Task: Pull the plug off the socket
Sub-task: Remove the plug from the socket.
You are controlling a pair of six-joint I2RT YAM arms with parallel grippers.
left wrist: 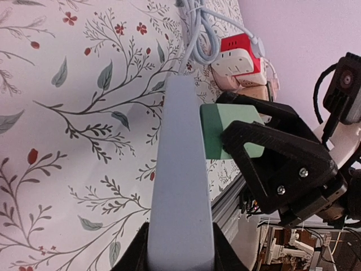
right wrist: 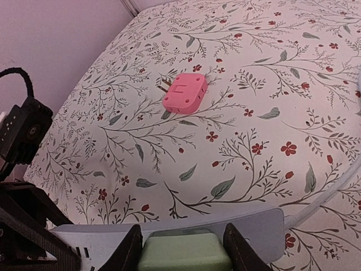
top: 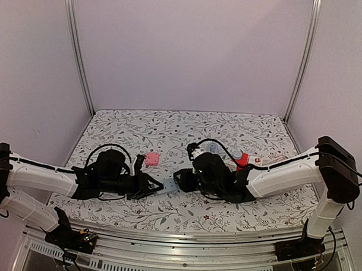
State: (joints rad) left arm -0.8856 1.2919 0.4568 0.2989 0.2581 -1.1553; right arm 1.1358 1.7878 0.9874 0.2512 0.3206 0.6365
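step: unplug | socket [left wrist: 180, 169]: grey strip, mid-table toward near edge, its end clamped in left gripper [left wrist: 180, 257] | plug [left wrist: 217, 132]: green, seated in strip's side, pinched by right gripper [top: 180, 179] | tip: left braces firmly, right pulls straight out, no twisting

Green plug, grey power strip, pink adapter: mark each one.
green plug [left wrist: 214, 132], left wrist view, on its uncovered end next to the strip.
grey power strip [left wrist: 180, 186], left wrist view, on the middle of its long face.
pink adapter [right wrist: 185, 92], right wrist view, on the centre of its top face.
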